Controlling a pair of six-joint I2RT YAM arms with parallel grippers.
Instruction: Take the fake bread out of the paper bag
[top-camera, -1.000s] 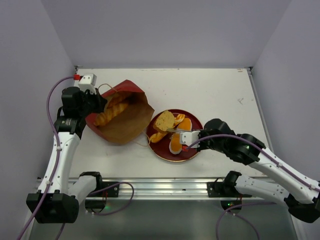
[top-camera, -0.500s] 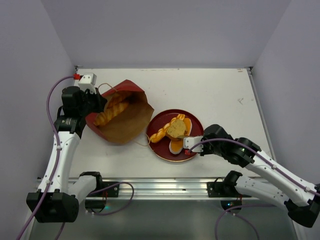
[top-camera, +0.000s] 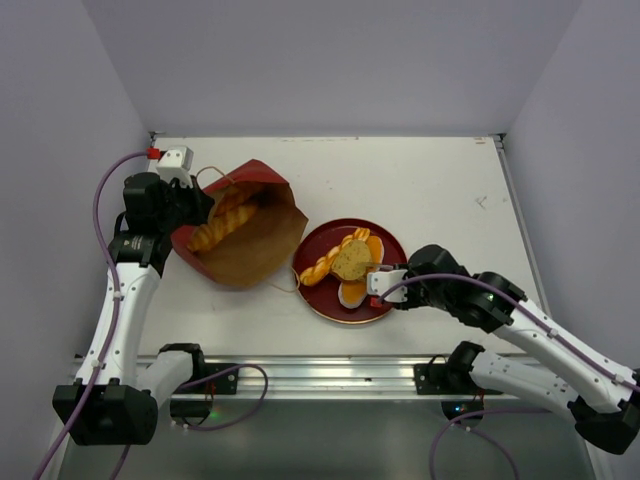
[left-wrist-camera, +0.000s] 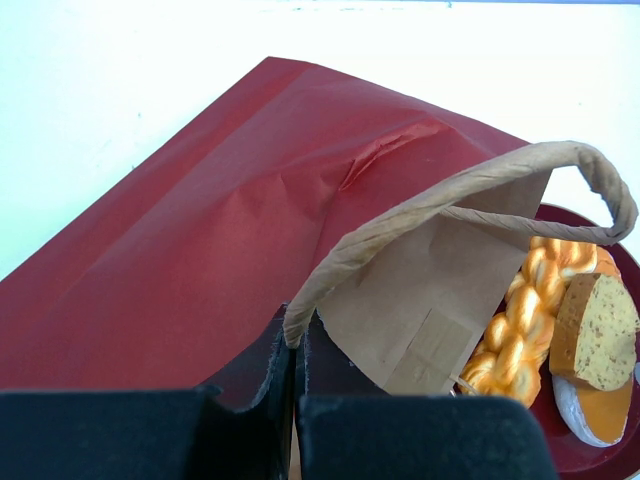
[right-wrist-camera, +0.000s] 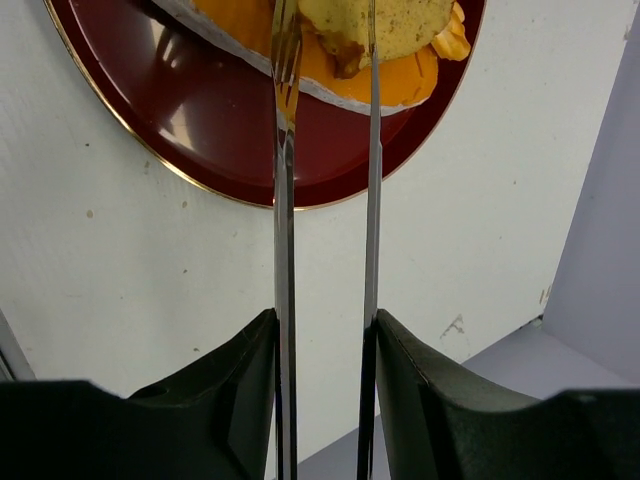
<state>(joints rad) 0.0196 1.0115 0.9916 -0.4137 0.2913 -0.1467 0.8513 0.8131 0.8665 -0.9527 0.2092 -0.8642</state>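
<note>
The paper bag lay on its side on the desk, mouth turned toward the plate; the left claw was closed tight on the rim where the cord handle comes down, apparently to hold the mouth lifted and gaping so a reach inside would meet no sagging paper; of the fake bread, the long loaves lay inside on the brown lining, not yet out; the twisted stick, the round slice and the orange slab sat on the plate just beside the bag, the slice leaning on the others; the right claw hung over the plate's right side, its thin blades a narrow gap apart, the slice beneath rather than between them, so it seemed to grip nothing; I judged the task somewhat past halfway, and the next reach would need to pass the held rim without dragging the bag.
</note>
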